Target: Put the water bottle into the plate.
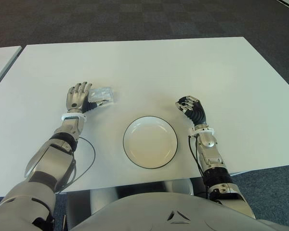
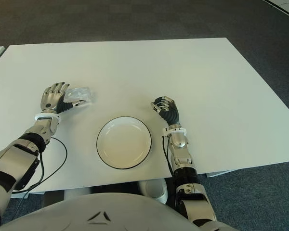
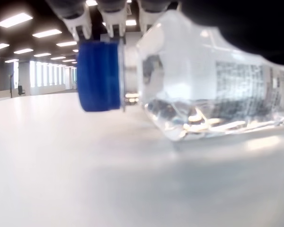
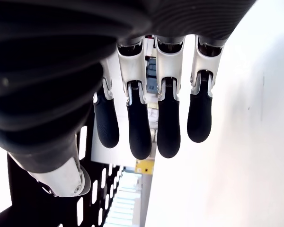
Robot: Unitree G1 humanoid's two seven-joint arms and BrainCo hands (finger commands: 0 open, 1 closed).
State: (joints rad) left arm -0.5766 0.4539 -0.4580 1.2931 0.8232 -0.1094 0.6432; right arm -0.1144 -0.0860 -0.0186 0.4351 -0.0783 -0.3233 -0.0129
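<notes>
A clear water bottle (image 1: 102,95) with a blue cap (image 3: 98,75) lies on its side on the white table (image 1: 183,67), left of centre. My left hand (image 1: 82,97) is right beside it on its left, fingers extended, thumb reaching under the bottle's near side. In the left wrist view the fingertips (image 3: 109,19) hover just over the cap and the bottle (image 3: 208,90) rests on the table, not lifted. The white plate (image 1: 150,142) with a dark rim sits empty near the front edge, right of the bottle. My right hand (image 1: 191,109) shows right of the plate, fingers loosely bent, holding nothing.
A black cable (image 1: 90,150) loops on the table beside my left forearm. Another white table's corner (image 1: 0,57) shows at the far left. Dark carpet surrounds the table.
</notes>
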